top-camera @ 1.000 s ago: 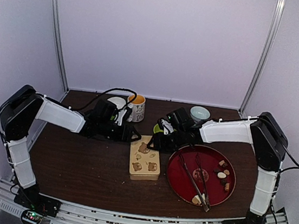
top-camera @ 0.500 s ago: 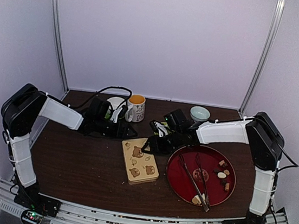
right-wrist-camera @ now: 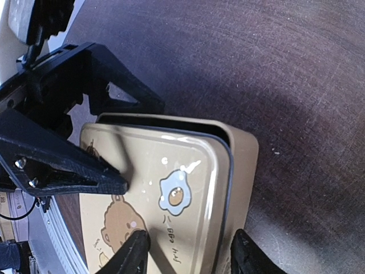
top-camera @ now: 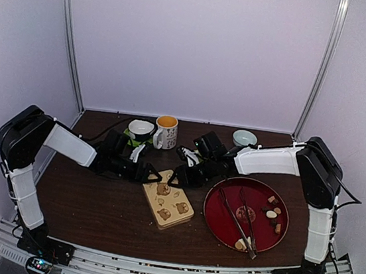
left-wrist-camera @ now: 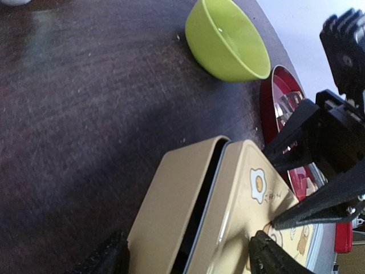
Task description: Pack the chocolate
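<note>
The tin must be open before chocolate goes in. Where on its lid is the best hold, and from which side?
Pinch the lid by its thin rim at the raised end, where a dark gap shows above the tin base. Come in from the side facing the green bowl; the flat top offers nothing to grip.

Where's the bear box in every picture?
Top external: the bear box lies just below centre, left of the red tray.
Left wrist: the bear box is bottom right, lid ajar, with the red tray rim behind it.
Right wrist: the bear box is at the lower left.
Shared landmark: the fried-egg drawing on its lid shows in both wrist views; it is too small in the top one.
</note>
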Robot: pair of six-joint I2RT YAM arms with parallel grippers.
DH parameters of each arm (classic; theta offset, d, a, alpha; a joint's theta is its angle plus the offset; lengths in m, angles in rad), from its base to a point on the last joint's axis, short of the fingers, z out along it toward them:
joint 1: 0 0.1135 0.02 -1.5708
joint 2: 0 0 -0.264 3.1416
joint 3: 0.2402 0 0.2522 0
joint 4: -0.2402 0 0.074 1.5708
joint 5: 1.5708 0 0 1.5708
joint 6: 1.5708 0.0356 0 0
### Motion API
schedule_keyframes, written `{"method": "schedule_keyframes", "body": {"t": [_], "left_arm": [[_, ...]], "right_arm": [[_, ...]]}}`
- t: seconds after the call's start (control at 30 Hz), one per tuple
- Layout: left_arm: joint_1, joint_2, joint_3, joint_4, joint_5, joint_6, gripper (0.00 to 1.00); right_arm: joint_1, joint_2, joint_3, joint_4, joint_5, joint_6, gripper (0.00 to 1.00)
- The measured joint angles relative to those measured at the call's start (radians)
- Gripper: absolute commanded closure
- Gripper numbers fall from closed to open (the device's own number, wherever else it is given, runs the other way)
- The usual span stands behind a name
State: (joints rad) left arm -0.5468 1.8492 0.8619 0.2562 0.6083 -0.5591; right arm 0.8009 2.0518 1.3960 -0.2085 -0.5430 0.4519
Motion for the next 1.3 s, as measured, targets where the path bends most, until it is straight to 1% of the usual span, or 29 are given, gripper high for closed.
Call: {"method": "schedule_keyframes", "body": {"t": [0.27, 0.37, 0.53, 0.6, 0.7, 0.83, 0.97, 1.0, 1.07, 1.23, 1.3], "left_arm": [[-0.006, -0.090, -0.109, 0.009, 0.000, -0.053, 0.40], [-0.019, -0.116, -0.138, 0.011, -0.003, -0.076, 0.47], [-0.029, -0.143, -0.171, 0.035, -0.018, -0.105, 0.53], [-0.030, -0.151, -0.179, 0.040, -0.027, -0.111, 0.52], [-0.031, -0.157, -0.185, 0.044, -0.041, -0.120, 0.44], [-0.033, -0.157, -0.187, 0.040, -0.055, -0.135, 0.44], [-0.037, -0.158, -0.181, 0.029, -0.063, -0.139, 0.44], [-0.040, -0.158, -0.175, 0.022, -0.069, -0.138, 0.44], [-0.045, -0.158, -0.161, 0.002, -0.082, -0.138, 0.44], [-0.053, -0.154, -0.130, -0.046, -0.104, -0.134, 0.47], [-0.056, -0.152, -0.123, -0.051, -0.109, -0.134, 0.48]], "right_arm": [[0.008, 0.009, 0.038, -0.010, 0.012, -0.004, 0.50], [0.013, 0.009, 0.042, -0.018, 0.013, -0.011, 0.49], [0.024, -0.003, 0.030, -0.027, 0.034, -0.011, 0.46], [0.026, -0.035, 0.001, -0.029, 0.055, -0.010, 0.46], [0.028, -0.114, -0.059, -0.030, 0.080, -0.005, 0.40], [0.028, -0.252, -0.159, -0.024, 0.106, 0.002, 0.37], [0.032, -0.333, -0.251, -0.016, 0.110, 0.016, 0.28], [0.035, -0.347, -0.281, -0.011, 0.111, 0.021, 0.28], [0.046, -0.365, -0.338, -0.004, 0.111, 0.026, 0.29], [0.069, -0.369, -0.432, 0.009, 0.085, 0.043, 0.42], [0.074, -0.369, -0.450, 0.024, 0.072, 0.051, 0.45]]}}
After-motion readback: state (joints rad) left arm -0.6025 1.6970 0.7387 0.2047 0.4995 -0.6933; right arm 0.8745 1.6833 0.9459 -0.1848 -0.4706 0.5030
